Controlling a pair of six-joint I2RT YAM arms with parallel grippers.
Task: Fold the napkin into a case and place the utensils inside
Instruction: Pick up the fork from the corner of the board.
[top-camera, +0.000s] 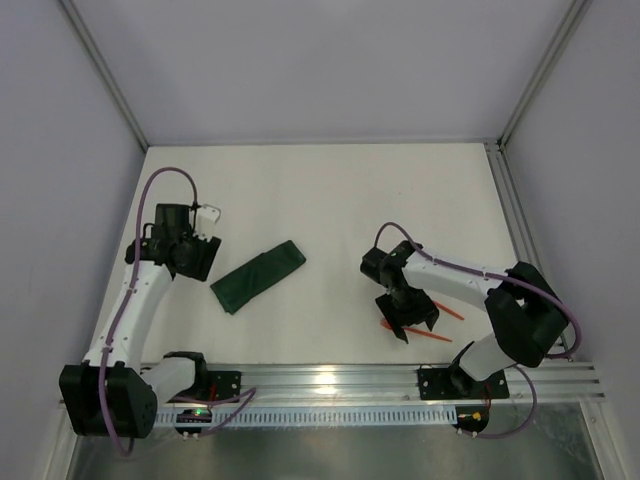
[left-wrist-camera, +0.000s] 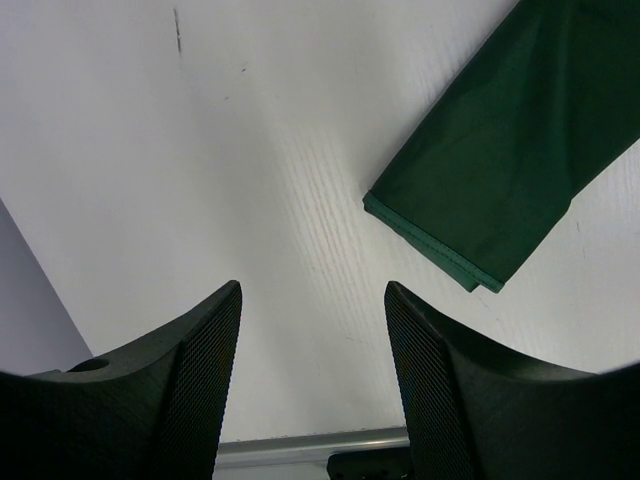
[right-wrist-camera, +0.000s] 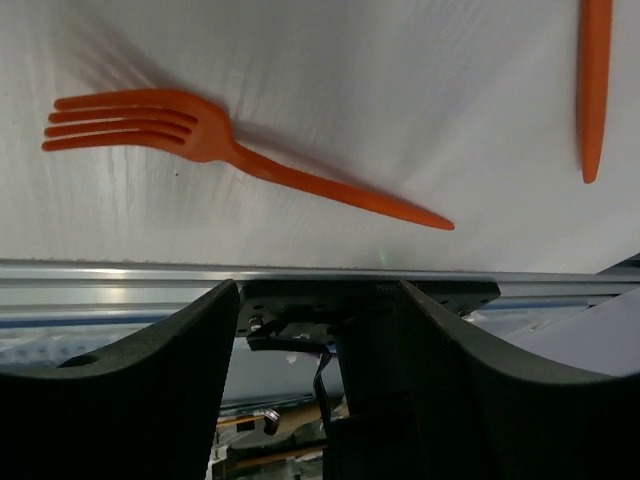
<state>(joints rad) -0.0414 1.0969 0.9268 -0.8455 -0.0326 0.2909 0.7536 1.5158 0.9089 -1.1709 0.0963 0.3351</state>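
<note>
The dark green napkin (top-camera: 258, 276) lies folded into a narrow oblong case, slanting across the table's left middle. My left gripper (top-camera: 198, 262) hovers just left of it, open and empty. In the left wrist view one end of the case (left-wrist-camera: 505, 150) lies up and to the right of my left gripper (left-wrist-camera: 313, 300), apart from the fingers. The two orange utensils lie near the front right: a fork (right-wrist-camera: 200, 135) and a second slender piece (right-wrist-camera: 595, 85). My right gripper (top-camera: 408, 320) stands over the fork (top-camera: 435, 337), open with nothing between its fingers (right-wrist-camera: 190, 350).
An aluminium rail (top-camera: 400, 380) runs along the table's near edge, carrying both arm bases. Grey walls close the table on the left, back and right, with a metal strip (top-camera: 508, 200) along the right side.
</note>
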